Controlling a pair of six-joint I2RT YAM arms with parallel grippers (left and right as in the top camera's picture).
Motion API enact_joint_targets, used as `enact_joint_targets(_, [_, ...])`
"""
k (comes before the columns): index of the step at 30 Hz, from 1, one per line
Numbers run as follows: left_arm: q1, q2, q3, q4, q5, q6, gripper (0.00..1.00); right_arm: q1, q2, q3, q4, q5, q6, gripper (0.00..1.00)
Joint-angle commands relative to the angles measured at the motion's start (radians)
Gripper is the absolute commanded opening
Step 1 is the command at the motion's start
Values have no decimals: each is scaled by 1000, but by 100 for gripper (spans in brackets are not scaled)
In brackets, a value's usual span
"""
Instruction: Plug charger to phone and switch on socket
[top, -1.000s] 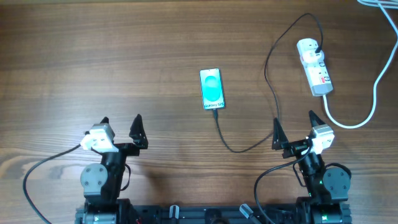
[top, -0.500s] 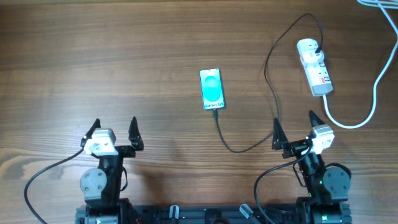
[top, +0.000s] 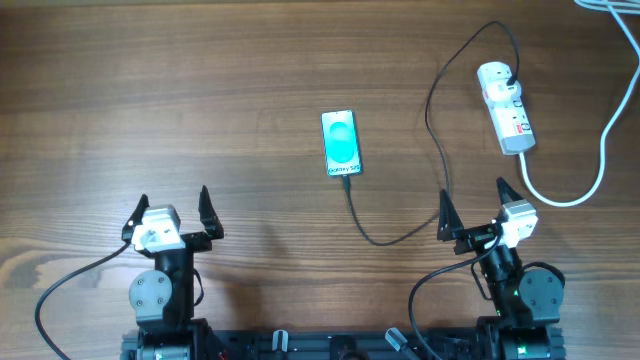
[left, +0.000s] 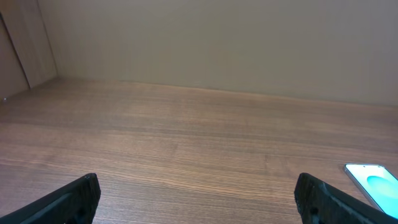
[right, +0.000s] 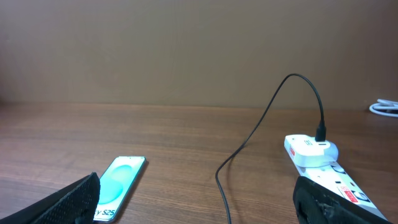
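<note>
Black cable (top: 438, 150) looks seated in the phone (top: 340, 143) ahead-left of the right tool (top: 471, 190), the power strip (top: 506, 120) ahead-right, whether switched on unclear, while it and the left tool (top: 173, 195) gape wide, empty.

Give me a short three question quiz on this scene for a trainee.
1. True or false: the left pincer and right pincer are both open and empty.
2. The phone screen is: A lit, B dark, C cracked.
3. Fill in: the charger runs from the phone's edge to the ___.
Key: 1 true; 2 A; 3 socket.
</note>
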Motion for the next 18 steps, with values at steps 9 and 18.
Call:
enact_joint_targets(9, [8, -11, -7, -5, 27, 82, 100, 5, -8, -2, 5, 10, -11, 100])
enact_joint_targets(18, [8, -11, -7, -3, 13, 34, 100, 5, -8, -2, 5, 10, -11, 100])
